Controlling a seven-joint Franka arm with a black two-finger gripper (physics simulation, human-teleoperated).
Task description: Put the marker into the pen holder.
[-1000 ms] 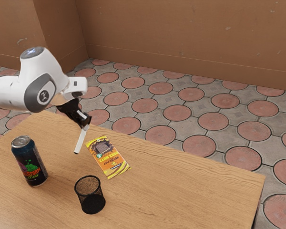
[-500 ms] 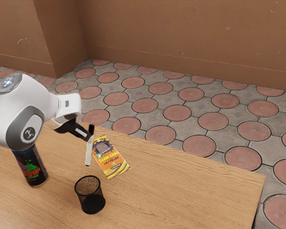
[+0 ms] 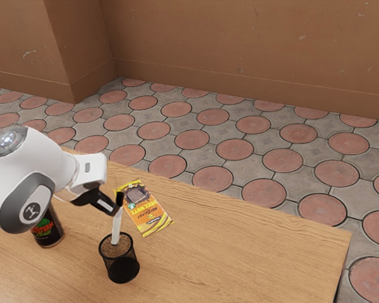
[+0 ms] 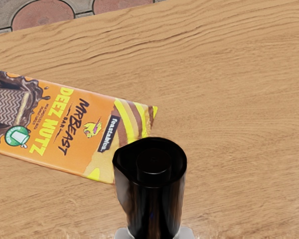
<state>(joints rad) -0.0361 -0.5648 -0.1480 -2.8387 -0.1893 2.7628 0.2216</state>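
In the exterior view the black gripper [image 3: 117, 209] is shut on the upper part of the white marker [image 3: 117, 228], which hangs nearly upright. Below it stands the black mesh pen holder [image 3: 122, 268]. The marker's lower end overlaps the holder's round opening; whether it is inside the rim or just above it, I cannot tell. The wrist view has the marker's black end [image 4: 154, 199] large at the lower edge, close under my hand.
An orange and yellow chocolate bar [image 3: 144, 208] lies flat on the wooden table [image 3: 240, 252], beyond the holder. A dark drink can [image 3: 48, 231] stands at the exterior view's left, partly hidden by the arm.
The gripper has come down with the marker, bringing its lower end from above the table over to the pen holder's opening. The arm now covers more of the can.
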